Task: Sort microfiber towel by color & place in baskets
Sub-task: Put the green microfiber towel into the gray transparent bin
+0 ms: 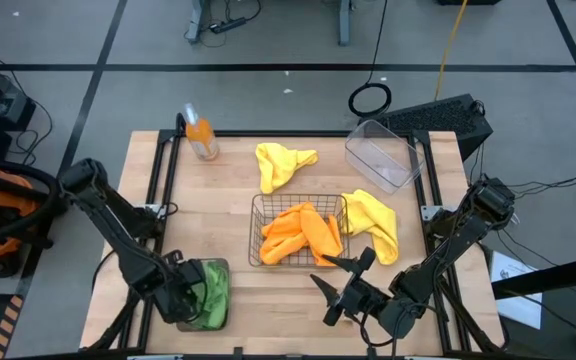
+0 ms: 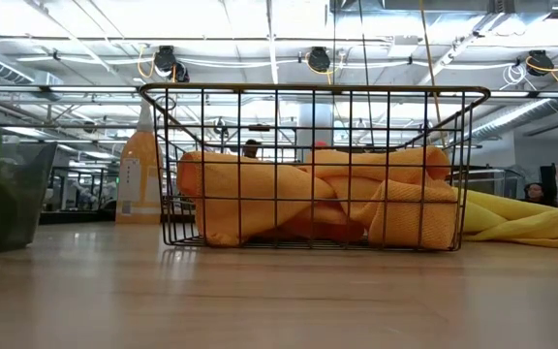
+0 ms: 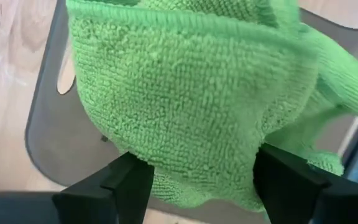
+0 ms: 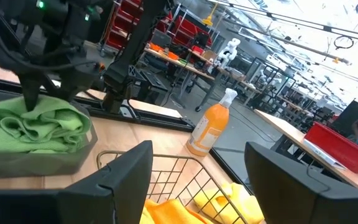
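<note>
The left gripper (image 1: 190, 296) holds its jaws part open around a bright green microfiber towel (image 3: 191, 99) inside the shallow grey rectangular tray (image 1: 218, 270) at the pale wooden counter's (image 1: 228, 190) near-left corner. Beside the square dark wire-mesh basket (image 1: 258, 212) of orange microfiber towels (image 1: 303, 232), the right gripper (image 1: 340, 287) hangs with jaws spread wide and empty.

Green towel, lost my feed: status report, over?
Left gripper over grey tray, fingers around green towel. Right gripper open, empty, beside wire basket. Yellow towels unsorted. Nothing blocking.
</note>
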Controlling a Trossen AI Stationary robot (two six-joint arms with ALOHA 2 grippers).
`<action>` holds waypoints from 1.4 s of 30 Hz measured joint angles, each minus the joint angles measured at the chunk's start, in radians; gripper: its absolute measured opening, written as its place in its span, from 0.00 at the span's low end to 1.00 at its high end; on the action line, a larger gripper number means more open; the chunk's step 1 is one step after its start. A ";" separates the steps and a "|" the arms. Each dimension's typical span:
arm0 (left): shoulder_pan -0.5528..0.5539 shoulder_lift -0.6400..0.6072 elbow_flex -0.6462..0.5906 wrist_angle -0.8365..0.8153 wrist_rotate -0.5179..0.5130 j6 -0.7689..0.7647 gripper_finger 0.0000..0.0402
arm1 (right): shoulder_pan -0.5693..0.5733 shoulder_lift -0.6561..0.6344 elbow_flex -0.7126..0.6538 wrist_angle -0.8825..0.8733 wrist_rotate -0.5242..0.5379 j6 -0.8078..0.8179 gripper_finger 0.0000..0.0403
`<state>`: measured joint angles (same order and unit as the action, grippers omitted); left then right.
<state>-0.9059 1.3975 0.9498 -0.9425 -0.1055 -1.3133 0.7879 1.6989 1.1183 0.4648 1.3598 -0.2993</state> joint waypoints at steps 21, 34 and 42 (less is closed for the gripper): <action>-0.009 -0.067 0.003 0.203 -0.215 0.244 0.49 | 0.001 0.000 0.000 -0.038 0.000 0.058 0.61; 0.003 0.072 0.002 0.150 -0.232 0.266 0.02 | 0.006 0.000 0.000 -0.045 0.000 0.069 0.61; 0.003 0.181 0.001 0.155 -0.225 0.207 0.09 | 0.006 0.000 0.000 -0.058 -0.002 0.079 0.61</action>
<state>-0.9028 1.5789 0.9512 -0.7879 -0.3300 -1.1060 0.7937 1.6989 1.1183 0.4065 1.3579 -0.2203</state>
